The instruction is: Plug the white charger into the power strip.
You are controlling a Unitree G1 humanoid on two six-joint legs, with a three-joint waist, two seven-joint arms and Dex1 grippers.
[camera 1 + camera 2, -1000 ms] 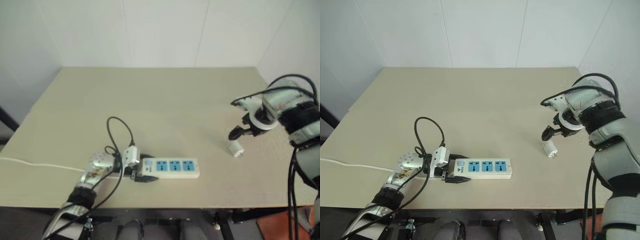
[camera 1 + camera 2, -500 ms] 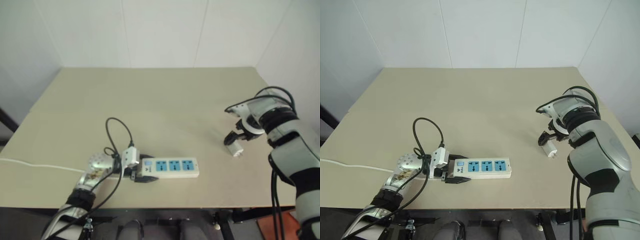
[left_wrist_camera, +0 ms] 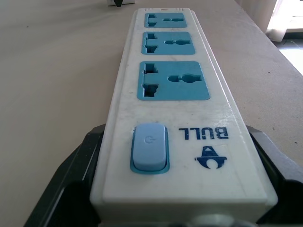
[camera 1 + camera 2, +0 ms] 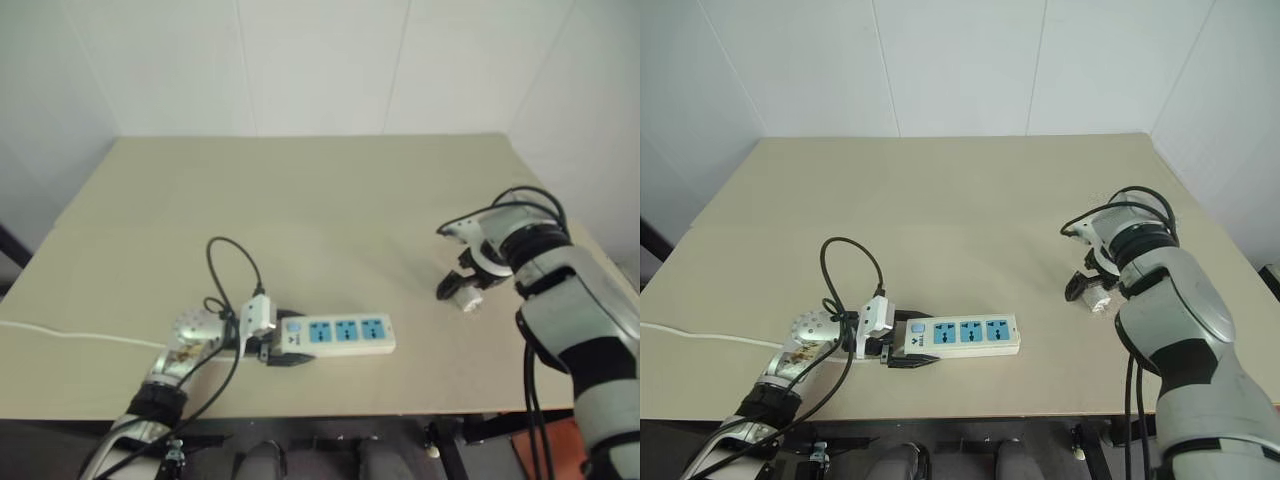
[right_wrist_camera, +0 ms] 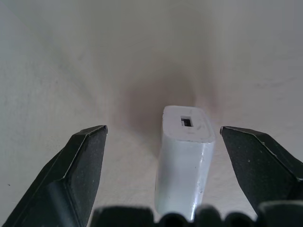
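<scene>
At centre right of the head views, the right end effector point(image 5: 161, 156) points down with its fingers apart, either side of the white charger point(image 5: 185, 156) without touching it. At lower left, the left end effector point(image 4: 902, 352) clamps the switch end of the power strip point(image 4: 962, 335) lying on the table point(image 4: 940, 210).

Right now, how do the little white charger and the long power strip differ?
The white charger is a small rounded block; the power strip is a long bar with three blue sockets. The charger lies free between the right gripper's open fingers; the strip's switch end sits between the left gripper's fingers. The charger lies at the table's right side, the strip near its front edge. Both are white plastic lying on the table.
</scene>
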